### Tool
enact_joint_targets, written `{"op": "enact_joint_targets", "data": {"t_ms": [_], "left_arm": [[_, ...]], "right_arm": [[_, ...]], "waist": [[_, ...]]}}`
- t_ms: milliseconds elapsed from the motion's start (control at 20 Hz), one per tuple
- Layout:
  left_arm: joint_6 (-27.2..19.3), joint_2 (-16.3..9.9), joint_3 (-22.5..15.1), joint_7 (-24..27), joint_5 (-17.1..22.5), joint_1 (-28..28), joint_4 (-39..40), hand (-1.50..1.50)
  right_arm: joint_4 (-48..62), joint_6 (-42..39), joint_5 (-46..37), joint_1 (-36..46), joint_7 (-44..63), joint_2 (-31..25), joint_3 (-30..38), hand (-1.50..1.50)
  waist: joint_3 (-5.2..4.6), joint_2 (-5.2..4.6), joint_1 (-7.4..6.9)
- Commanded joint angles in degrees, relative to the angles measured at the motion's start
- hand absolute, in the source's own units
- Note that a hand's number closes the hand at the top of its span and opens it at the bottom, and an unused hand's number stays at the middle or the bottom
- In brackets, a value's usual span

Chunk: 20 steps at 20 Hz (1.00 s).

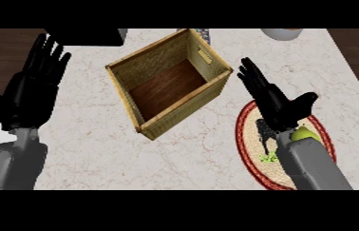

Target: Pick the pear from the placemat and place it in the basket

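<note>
Landmark: I take the basket (168,82) as my reference; it is a rectangular woven box with a dark wooden floor, standing on the pale marble tabletop (91,149).
Placemat: from my head view the oval placemat (247,130), red-rimmed with a dark animal figure on it, lies to the right of the basket and nearer to me, just off its right corner.
Pear: I see only a small yellow-green part of the pear (304,134), on the placemat's right side, well to the right of the basket.
Pear axis: most of the fruit is hidden behind my right forearm, so I cannot tell which way it points or how its long axis runs.
Right hand: my right hand (272,101) is spread wide, fingers straight and pointing up-left toward the basket's right wall, holding nothing.
Pear to hand: the pear sits just behind the right hand's wrist, on the thumb side, not between the fingers.
Left hand: my left hand (33,85) rests open, fingers up, far to the left of the basket.
</note>
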State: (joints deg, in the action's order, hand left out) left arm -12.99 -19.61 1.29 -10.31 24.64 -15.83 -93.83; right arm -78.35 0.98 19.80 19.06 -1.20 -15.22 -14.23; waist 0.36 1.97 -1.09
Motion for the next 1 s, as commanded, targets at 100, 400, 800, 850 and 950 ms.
{"op": "enact_joint_targets", "data": {"t_ms": [100, 400, 800, 850, 950], "left_arm": [[-0.7, -4.6, 0.0, 0.7, -6.1, 4.4, 0.7, 0.00], [0.0, -4.7, -3.9, 2.8, -11.7, 7.4, 7.1, 0.00], [-0.1, -4.0, -4.8, 3.4, -13.0, 6.0, 8.8, 0.00], [-1.2, -3.7, -5.4, 2.1, -14.0, 4.1, 8.9, 0.00], [-1.1, -4.3, -5.4, 1.0, -14.0, 5.5, 7.5, 0.00]], "right_arm": [[5.5, 6.5, -2.1, -4.8, 7.0, -12.0, 10.0, 1.50], [14.3, 18.8, -7.1, -5.0, 0.5, -15.7, 19.1, 1.50], [25.5, 37.6, -27.6, 0.7, 27.6, -25.4, 10.6, -1.50], [26.0, 37.0, -29.5, 4.3, 33.5, -27.6, 9.4, -1.50], [25.4, 28.2, -30.3, 6.2, 42.0, -32.1, 6.7, -1.50]], "waist": [[-0.40, -1.95, 2.29], [-0.34, -2.51, 1.38], [-0.76, -2.40, -0.13], [-0.81, -2.38, -0.32], [-0.73, -1.87, -0.17]]}}
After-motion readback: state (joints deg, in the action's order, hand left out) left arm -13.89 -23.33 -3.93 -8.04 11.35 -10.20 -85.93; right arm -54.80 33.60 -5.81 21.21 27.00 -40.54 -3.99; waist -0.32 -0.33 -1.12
